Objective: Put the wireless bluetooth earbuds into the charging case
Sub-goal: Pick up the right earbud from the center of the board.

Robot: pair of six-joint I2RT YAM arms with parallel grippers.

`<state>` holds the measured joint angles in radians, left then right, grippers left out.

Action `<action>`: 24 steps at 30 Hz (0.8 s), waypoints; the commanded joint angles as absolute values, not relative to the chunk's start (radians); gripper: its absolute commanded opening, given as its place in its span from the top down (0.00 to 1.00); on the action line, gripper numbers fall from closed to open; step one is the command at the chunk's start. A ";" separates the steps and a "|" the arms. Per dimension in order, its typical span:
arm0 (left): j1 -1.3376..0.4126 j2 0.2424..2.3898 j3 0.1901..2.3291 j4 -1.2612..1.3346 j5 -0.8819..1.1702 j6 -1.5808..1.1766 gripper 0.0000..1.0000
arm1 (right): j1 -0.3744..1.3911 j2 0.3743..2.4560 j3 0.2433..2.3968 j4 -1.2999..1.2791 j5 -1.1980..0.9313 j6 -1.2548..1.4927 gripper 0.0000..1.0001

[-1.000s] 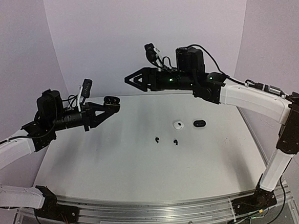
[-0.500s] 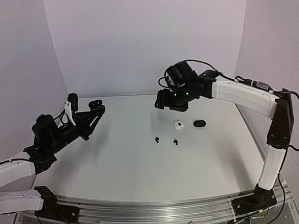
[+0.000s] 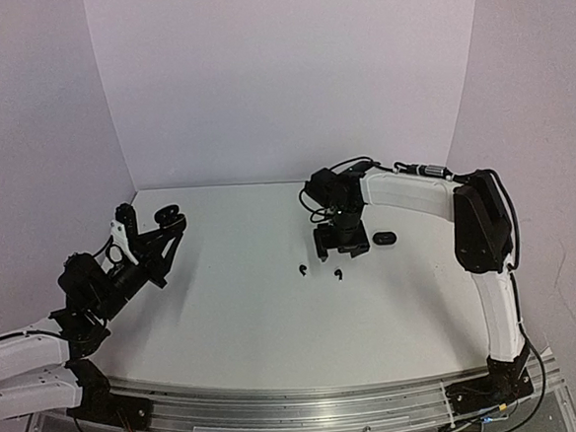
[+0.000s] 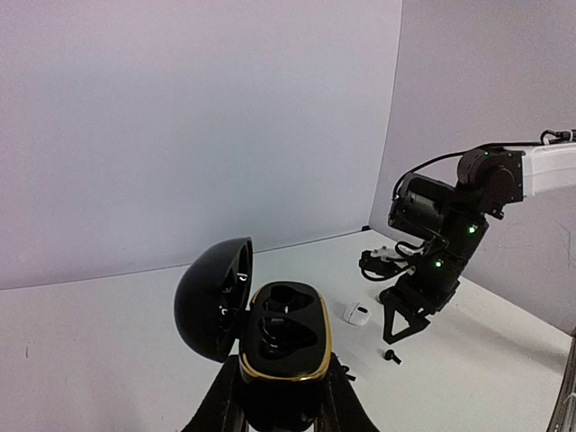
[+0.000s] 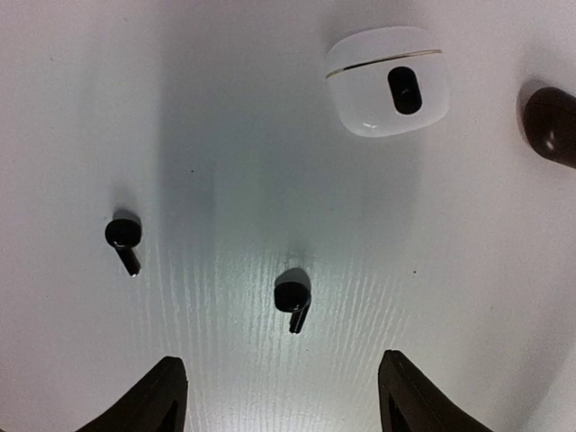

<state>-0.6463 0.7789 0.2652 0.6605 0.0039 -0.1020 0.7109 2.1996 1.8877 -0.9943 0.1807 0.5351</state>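
1. Two earbuds lie on the table (image 5: 225,135); the right black earbud (image 5: 292,301) sits just beneath the right gripper (image 5: 283,396), whose fingers are apart.
2. Its stem points near, crosswise to the jaws' closing line.
3. The left gripper (image 4: 274,409), at the left, clamps the open charging case (image 4: 283,346).

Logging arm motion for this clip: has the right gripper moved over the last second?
Yes. The right gripper has dropped from high up to table level, just left of the closed black case, which has stayed put.

White table (image 3: 226,319) — pale lilac backdrop (image 3: 259,80), metal rail (image 3: 301,405)
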 commanded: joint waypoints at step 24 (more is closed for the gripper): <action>-0.660 0.752 0.184 0.836 0.088 -0.024 1.00 | 0.675 2.346 1.950 -1.036 0.135 0.429 0.57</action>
